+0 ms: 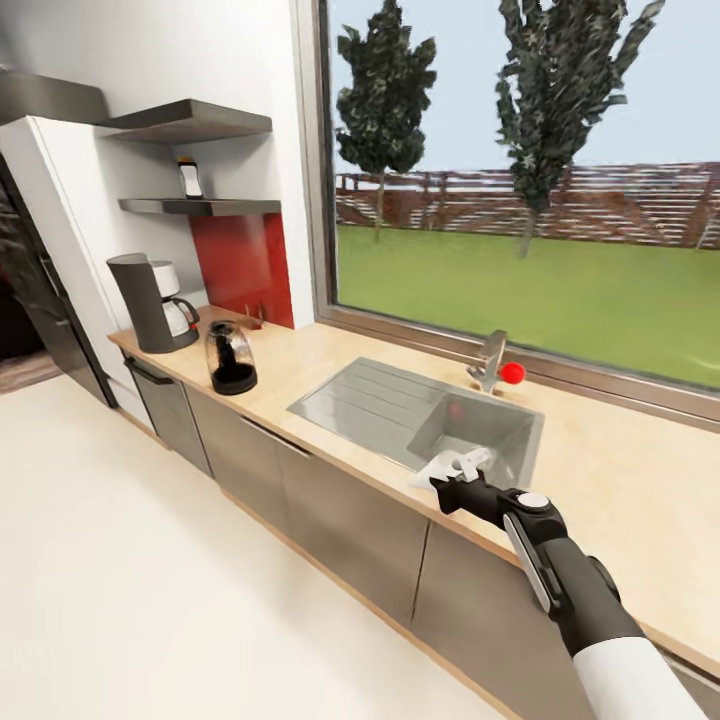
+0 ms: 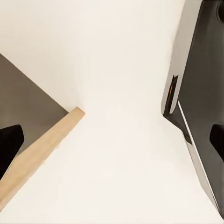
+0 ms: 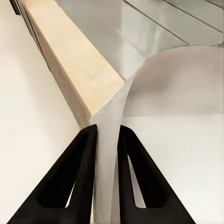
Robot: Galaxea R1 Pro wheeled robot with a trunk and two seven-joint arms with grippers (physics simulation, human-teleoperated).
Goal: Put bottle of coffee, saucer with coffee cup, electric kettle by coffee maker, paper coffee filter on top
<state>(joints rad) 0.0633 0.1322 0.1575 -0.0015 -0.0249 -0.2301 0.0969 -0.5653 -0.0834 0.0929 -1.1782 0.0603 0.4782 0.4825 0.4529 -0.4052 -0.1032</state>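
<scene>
Right fingers (image 3: pixel 107 140) pinching the thin white paper coffee filter (image 3: pixel 177 88) edge-on between them, over the worktop (image 3: pixel 70 60) front edge by the sink (image 1: pixel 400 405), left fingers' spread impossible to tell.

My head cam looks down and forward along the tabletop (image 1: pixel 330 350) from above, wide. Right wrist cam sits very close over the tabletop edge and sink (image 3: pixel 154 32), sharing that sink (image 1: pixel 420 420) with head view. Left wrist cam faces floor (image 2: pixel 116 140), near a cabinet corner
</scene>
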